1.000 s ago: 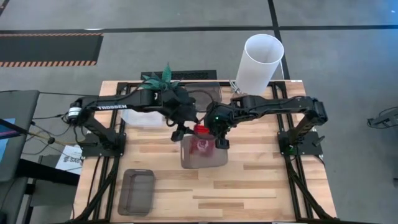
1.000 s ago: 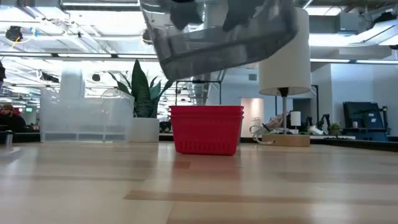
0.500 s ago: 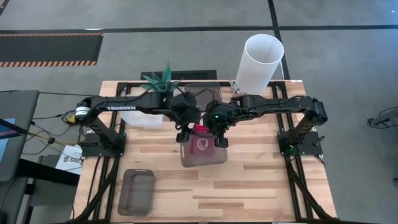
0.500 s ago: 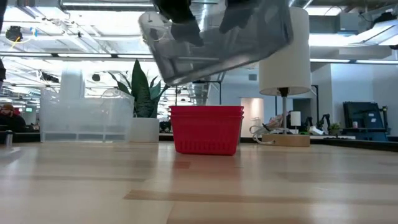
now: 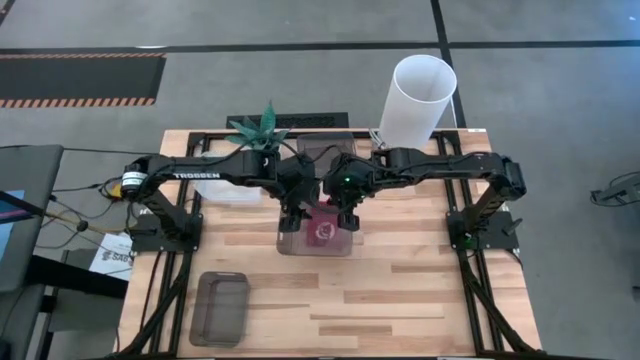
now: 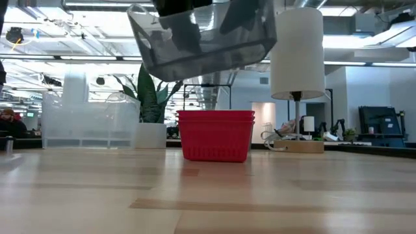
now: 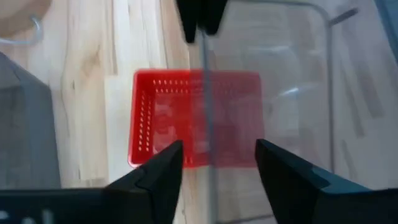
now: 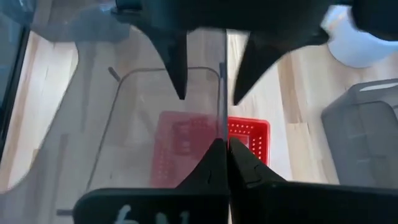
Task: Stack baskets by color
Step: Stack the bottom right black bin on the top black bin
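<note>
A dark smoky grey basket [image 5: 315, 243] hangs tilted in the air [image 6: 201, 45] above the red baskets [image 6: 216, 135], which stand nested on the table's middle. My right gripper [image 8: 222, 142] is shut on this basket's far wall. My left gripper [image 7: 217, 144] is open at the same wall, farther toward the table's left. One of its fingers stands on each side of the wall, and both are clear of it. A second grey basket [image 5: 220, 308] rests on its bottom near the front left corner. My right gripper pinches the grey basket's thin far wall [image 8: 222, 118] between its two fingers, toward that wall's right end. The fingers slant down from the table's right. The basket hangs lifted clear of the table and of the red baskets, tilted.
Clear baskets [image 5: 228, 187] stand at the far left under my left arm. A dark basket [image 5: 330, 150] sits at the far edge, and a potted plant [image 5: 262, 127] stands beside it. A tall white cylinder [image 5: 418, 100] rises at the far right.
My right gripper has carried the grey basket a little toward the table's left and far edge, still above the red baskets, and its tilt has changed. My left gripper has come down toward the basket and now straddles its far wall.
</note>
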Action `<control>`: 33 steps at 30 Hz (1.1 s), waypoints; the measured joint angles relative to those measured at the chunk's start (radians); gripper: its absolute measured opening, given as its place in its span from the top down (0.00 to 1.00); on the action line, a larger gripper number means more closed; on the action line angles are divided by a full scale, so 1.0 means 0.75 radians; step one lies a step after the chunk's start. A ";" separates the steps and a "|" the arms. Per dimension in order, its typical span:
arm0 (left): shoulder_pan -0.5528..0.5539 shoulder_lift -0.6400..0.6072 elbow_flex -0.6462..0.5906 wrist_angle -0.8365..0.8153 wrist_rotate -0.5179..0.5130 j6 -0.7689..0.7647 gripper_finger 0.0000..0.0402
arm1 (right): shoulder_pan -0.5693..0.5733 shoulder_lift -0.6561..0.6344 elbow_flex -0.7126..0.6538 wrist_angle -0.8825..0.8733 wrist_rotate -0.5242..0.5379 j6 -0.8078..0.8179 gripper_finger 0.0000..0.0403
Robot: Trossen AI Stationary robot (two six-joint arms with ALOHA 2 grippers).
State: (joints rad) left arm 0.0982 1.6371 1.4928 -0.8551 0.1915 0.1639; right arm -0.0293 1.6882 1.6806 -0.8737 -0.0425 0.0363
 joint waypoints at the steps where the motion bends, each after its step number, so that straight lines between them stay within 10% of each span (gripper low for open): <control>1: 0.000 -0.003 -0.005 -0.003 -0.013 0.003 0.57 | -0.001 0.000 0.000 0.000 0.000 0.003 1.00; 9: 0.001 -0.012 -0.005 -0.006 -0.074 0.092 0.97 | -0.006 -0.001 0.000 0.040 -0.009 0.046 1.00; 16: 0.001 -0.012 -0.005 -0.003 -0.065 0.171 1.00 | -0.006 -0.001 0.000 0.076 -0.012 0.066 0.94; 33: 0.114 -0.034 0.157 -0.070 -0.057 0.296 1.00 | -0.061 -0.252 0.002 -0.224 0.034 0.267 0.42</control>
State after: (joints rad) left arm 0.1841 1.6115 1.6102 -0.9079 0.1486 0.3860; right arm -0.0752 1.4995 1.6821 -1.0416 -0.0168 0.2363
